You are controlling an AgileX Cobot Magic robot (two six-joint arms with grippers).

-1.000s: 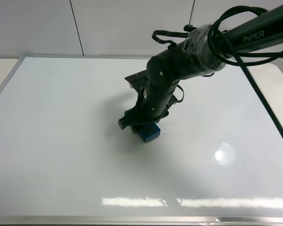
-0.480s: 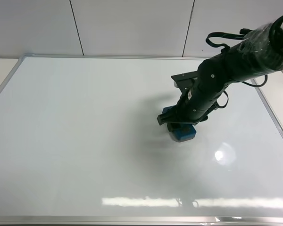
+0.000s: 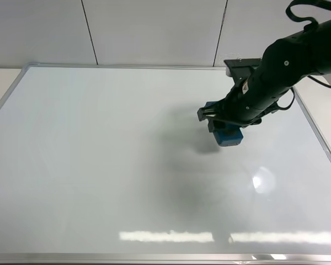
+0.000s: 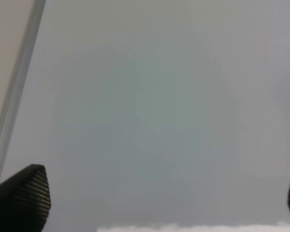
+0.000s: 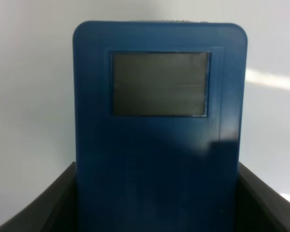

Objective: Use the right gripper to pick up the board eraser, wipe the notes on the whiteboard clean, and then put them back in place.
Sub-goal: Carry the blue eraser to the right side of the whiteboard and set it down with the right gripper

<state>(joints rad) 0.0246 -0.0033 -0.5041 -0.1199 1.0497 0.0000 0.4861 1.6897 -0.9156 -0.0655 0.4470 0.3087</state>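
Right gripper: the right gripper (image 3: pixel 221 123) was pinching the board eraser (image 3: pixel 229 136) across its long sides, with one dark grey patch showing past the fingers in the right wrist view.
Change: a second before, the claw and eraser were over the middle of the whiteboard (image 3: pixel 99 165); they had since travelled toward its right edge, ending nearer the far right corner.
Eraser height: its shadow lay apart from it on the board, so it looked lifted clear rather than pressed down, though the high view alone could not settle this.
Notes: no marker strokes showed anywhere on the white surface; where the eraser had been was bare.
Meaning for the task: the wiping seemed finished, and the arm was probably carrying the eraser back to its resting spot; the release was not yet done.
Left gripper: the left gripper (image 4: pixel 157 203) had its fingers spread wide and empty, above the board near its left frame edge.
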